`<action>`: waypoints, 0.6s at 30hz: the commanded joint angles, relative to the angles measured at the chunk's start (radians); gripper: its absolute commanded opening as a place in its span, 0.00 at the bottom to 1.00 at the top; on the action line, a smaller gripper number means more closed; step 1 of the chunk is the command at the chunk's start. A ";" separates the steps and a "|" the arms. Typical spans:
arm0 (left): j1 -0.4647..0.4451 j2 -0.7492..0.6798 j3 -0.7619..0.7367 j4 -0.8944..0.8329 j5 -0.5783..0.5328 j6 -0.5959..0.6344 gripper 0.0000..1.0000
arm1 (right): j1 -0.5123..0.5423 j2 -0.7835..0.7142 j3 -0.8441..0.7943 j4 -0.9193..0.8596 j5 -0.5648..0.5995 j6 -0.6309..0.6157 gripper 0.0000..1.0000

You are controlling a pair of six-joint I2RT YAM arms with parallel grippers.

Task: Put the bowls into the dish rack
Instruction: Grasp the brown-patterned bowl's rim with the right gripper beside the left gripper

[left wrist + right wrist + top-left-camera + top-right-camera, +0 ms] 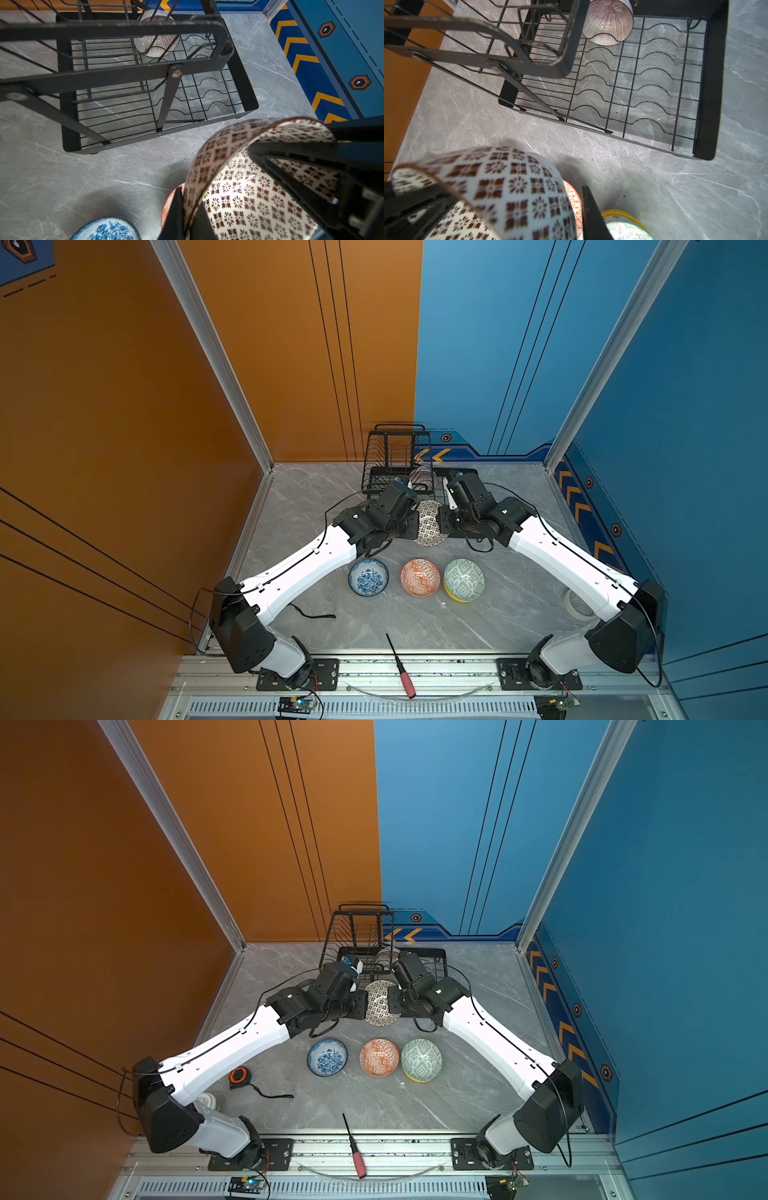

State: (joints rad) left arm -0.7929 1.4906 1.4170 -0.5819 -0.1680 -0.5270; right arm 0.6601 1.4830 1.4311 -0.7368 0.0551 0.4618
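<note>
A white bowl with a dark floral pattern (430, 526) (380, 1002) hangs on edge above the table, in front of the dish rack (465, 470). My left gripper (187, 218) is shut on its rim from the left. My right gripper (577, 218) is shut on the opposite rim, with one finger hidden behind the bowl wall (508, 187). A pink striped bowl (423, 479) (608, 25) stands on edge in the rack's lower tier. Nearer me on the table sit a blue floral bowl (368, 576) and an orange bowl (420, 577). A green bowl (464, 578) is nested in a yellow bowl (623, 214).
The rack's raised basket (397, 448) stands at its left end, by the back wall. A red-handled screwdriver (401, 668) lies at the front edge. A tape roll (575, 603) sits under the right arm and a tape measure (238, 1077) lies by the left arm.
</note>
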 commanded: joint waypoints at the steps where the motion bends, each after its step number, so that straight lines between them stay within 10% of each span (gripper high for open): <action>1: -0.002 -0.016 0.019 0.026 -0.012 0.029 0.00 | -0.036 -0.007 -0.007 -0.003 0.023 -0.002 0.05; 5: 0.004 -0.029 0.011 -0.008 -0.047 0.075 0.08 | -0.054 -0.041 -0.014 -0.004 0.045 -0.054 0.00; 12: 0.023 -0.027 0.063 -0.146 -0.007 0.206 0.83 | -0.129 -0.117 -0.056 -0.003 0.059 -0.198 0.00; 18: 0.033 -0.015 0.097 -0.210 0.047 0.245 0.98 | -0.198 -0.143 -0.054 0.010 0.148 -0.386 0.00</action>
State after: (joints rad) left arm -0.7715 1.4830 1.4834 -0.7101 -0.1589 -0.3359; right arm 0.4927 1.3861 1.3743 -0.7551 0.1162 0.2150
